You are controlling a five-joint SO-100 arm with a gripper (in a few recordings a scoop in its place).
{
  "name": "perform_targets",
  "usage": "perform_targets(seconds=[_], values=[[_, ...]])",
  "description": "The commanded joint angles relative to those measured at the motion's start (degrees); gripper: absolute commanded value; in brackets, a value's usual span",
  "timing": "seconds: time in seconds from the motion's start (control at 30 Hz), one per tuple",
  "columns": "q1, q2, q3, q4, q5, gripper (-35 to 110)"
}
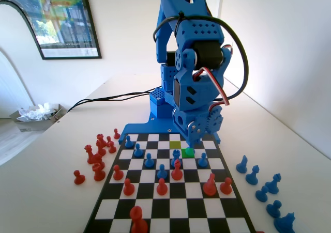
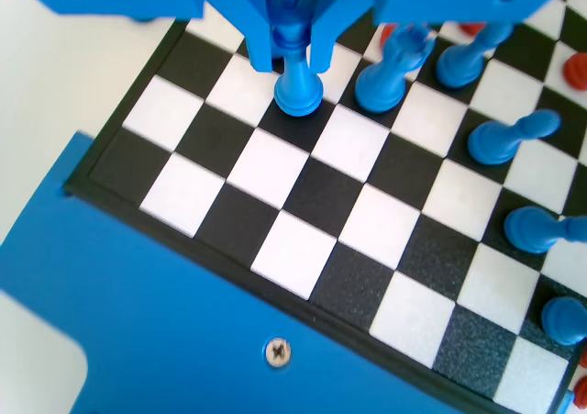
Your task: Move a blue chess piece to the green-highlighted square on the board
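In the wrist view the blue chess piece (image 2: 297, 85) stands upright between my two jaws, its round foot low over a dark square near the board's (image 2: 275, 171) corner. My gripper (image 2: 292, 39) is shut on the piece's slender stem. In the fixed view my gripper (image 1: 194, 141) reaches down to the board (image 1: 170, 197) at the far right, right at the green-highlighted square (image 1: 187, 153). From that side the gripper hides most of the piece.
A duller yellow-olive square (image 1: 176, 145) lies just behind the green one. Blue pawns (image 2: 500, 139) and another blue piece (image 2: 385, 79) stand close to the right of my jaws. Red pieces (image 1: 177, 171) hold the board's middle. Loose red pieces (image 1: 95, 158) and blue pieces (image 1: 253, 175) flank the board.
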Motion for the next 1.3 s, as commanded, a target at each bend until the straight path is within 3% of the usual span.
perform_targets(seconds=[0.0, 0.73, 1.27], values=[[-0.7, 1.58, -2.02, 0.0, -0.53, 4], [-0.88, 2.81, 3.08, -3.25, -3.25, 2], [0.35, 4.66, -1.05, 1.93, -2.81, 1]])
